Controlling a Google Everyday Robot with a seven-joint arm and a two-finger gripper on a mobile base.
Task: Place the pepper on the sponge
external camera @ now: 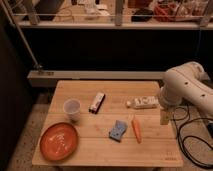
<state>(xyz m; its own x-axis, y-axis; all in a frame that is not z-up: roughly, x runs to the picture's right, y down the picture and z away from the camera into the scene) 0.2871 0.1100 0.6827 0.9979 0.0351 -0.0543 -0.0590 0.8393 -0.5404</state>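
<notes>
The pepper (136, 128), slim and orange-red, lies on the wooden table (105, 150) right of centre, its pointed end toward the front. The blue sponge (118, 130) lies flat just to its left, a small gap between them. My gripper (164, 118) hangs at the table's right edge, below the white arm (187, 87), a short way right of the pepper and apart from it.
An orange plate (59, 141) sits at the front left, a clear cup (72, 108) behind it. A dark-and-white box (97, 102) lies mid-table and a white bottle (142, 103) lies on its side at the back right. Black cables (192, 140) trail on the floor to the right.
</notes>
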